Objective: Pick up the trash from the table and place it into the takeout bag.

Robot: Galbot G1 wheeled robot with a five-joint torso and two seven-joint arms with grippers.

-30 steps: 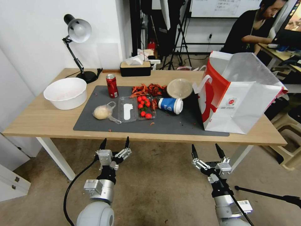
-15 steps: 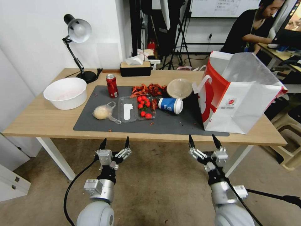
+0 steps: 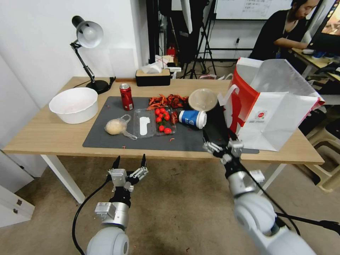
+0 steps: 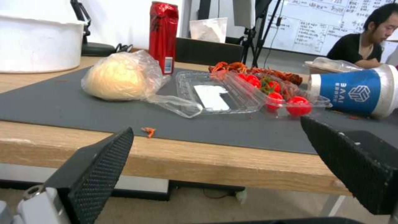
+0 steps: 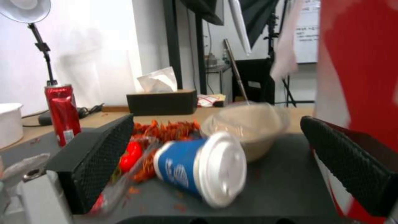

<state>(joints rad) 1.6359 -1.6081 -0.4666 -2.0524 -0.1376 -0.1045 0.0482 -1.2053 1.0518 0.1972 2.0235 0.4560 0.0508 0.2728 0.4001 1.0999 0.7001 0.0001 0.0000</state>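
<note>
The trash lies on the dark mat [image 3: 106,140] of the table [image 3: 42,136]: a red can [image 3: 126,96] standing upright, a bagged bun [image 3: 115,126], a clear tray of tomatoes [image 3: 156,122], red shells [image 3: 168,101], a blue-and-white cup [image 3: 192,118] on its side, and a beige lidded bowl [image 3: 202,99]. To their right the takeout bag [image 3: 272,106] stands open. My right gripper [image 3: 219,134] is open above the mat's front edge, between cup and bag; its wrist view faces the cup [image 5: 199,169] and bowl [image 5: 248,127]. Below the table edge, my left gripper [image 3: 128,161] hangs open, looking at the bun [image 4: 114,76].
A white basin [image 3: 73,104] sits at the table's left end, with a desk lamp [image 3: 86,39] behind it. A black tissue box [image 3: 153,76] stands at the back edge. Stands and a desk fill the room beyond.
My right arm has risen and reached forward, from below the table's front edge to over the mat near the blue cup. The left arm and the trash have not moved.
</note>
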